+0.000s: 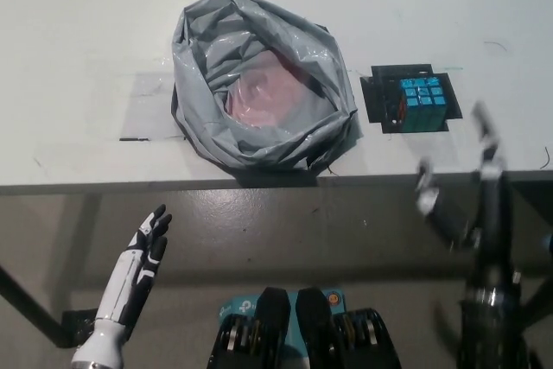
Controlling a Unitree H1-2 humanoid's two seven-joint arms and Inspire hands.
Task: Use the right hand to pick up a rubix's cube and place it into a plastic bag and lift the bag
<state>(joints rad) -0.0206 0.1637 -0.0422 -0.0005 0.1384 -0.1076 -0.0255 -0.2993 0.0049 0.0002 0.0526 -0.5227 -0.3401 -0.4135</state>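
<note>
Black right hand hangs open, empty, short of the Rubik's cube; it should straddle the cube squarely.

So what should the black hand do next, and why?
Probably reach forward and down onto the cube. The right hand is open and holds nothing, hanging near the table's edge, just short of the cube. The cube sits alone on a dark patch, right of the open bag. The white left hand rests low, away from both.
</note>
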